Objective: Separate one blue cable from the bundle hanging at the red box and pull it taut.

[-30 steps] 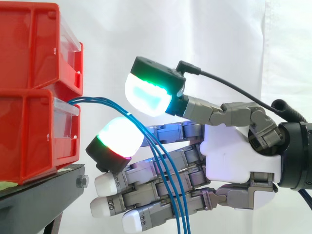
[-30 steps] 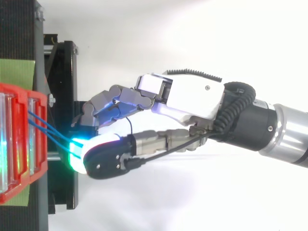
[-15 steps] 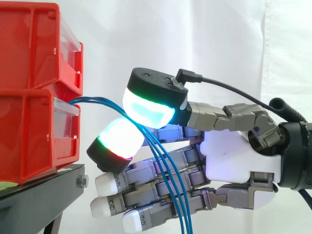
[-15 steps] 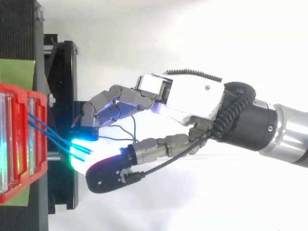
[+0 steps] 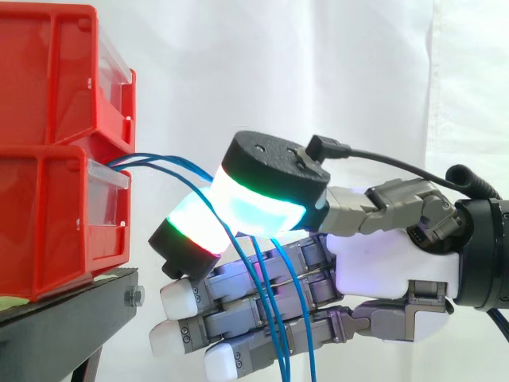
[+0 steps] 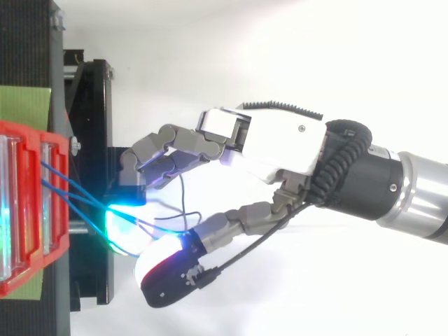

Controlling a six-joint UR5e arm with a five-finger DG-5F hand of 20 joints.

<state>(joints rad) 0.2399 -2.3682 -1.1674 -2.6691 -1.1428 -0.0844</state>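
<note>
Several thin blue cables (image 5: 171, 165) leave the lower red box (image 5: 48, 215), arc to the right and hang down across my hand (image 5: 382, 263). They pass between the big thumb pad (image 5: 258, 208), glowing white and green, and a raised finger pad (image 5: 195, 227). The other fingers lie straight below. From above, the thumb (image 6: 168, 276) stands well apart from the fingers (image 6: 133, 178). Blue cables (image 6: 70, 192) run from the box (image 6: 28, 210) to the thumb's inner side, spread apart. Whether only one cable lies on the thumb I cannot tell.
A second red bin (image 5: 56, 72) sits on top of the lower one. Both rest on the black stand (image 5: 64, 318), whose edge lies just beside my fingertips. A white curtain hangs behind.
The thumb has swung away from the fingers, opening a gap seen from above. It has dragged some cables sideways, so the bundle is spread. The palm and arm stayed put.
</note>
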